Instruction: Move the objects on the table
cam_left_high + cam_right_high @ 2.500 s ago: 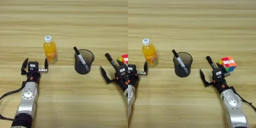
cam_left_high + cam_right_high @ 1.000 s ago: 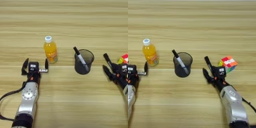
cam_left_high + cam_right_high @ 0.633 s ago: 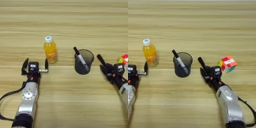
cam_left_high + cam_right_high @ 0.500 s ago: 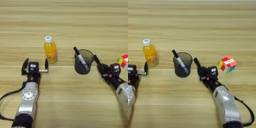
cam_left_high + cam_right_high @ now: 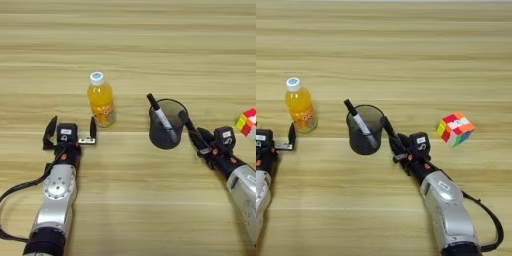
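Right eye view: bottle (image 5: 300, 109) label seems unreadable.

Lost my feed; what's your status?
Right pincer at pen cup rim, left pincer open beside juice bottle. One marker in cup. Cube clear, right.

You have two silver-grey, rounded metal forearms, each narrowing to a black wrist block with small orange dots and a white label. The left gripper (image 5: 70, 134) and the right gripper (image 5: 392, 139) each carry two slim black fingers. A thin black cable loops out beside each forearm, and the left forearm shows a round disc joint.
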